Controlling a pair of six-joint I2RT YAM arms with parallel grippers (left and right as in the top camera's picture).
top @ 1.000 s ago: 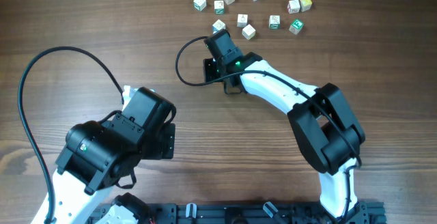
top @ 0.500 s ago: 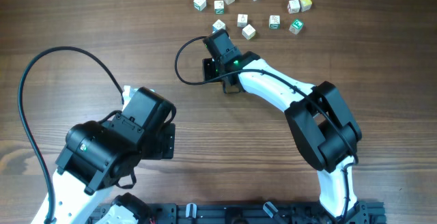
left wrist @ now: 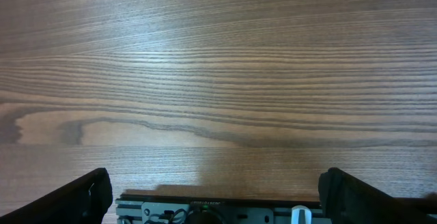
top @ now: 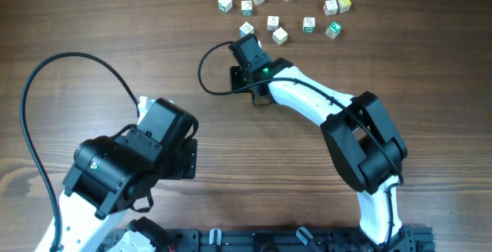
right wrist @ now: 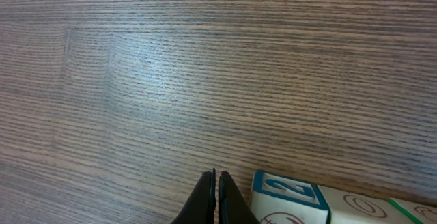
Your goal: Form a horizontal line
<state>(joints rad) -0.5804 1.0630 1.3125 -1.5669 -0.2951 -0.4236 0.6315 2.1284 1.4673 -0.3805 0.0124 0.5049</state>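
Right pincer (right wrist: pixel 217 198) together, empty, tips just beside blue-numbered cube (right wrist: pixel 287 192). Left pincer (left wrist: pixel 217 195) apart, idle over bare desk (left wrist: pixel 218 60). Line partly formed: other cubes (top: pixel 280 35) loose near desk's far edge. Advice: push low, slowly, square against cube side.

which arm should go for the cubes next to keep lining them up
Right. The right arm has its shut jaws right beside a blue-marked cube, with the other cubes just beyond. The left arm sits far back, jaws open over bare table.
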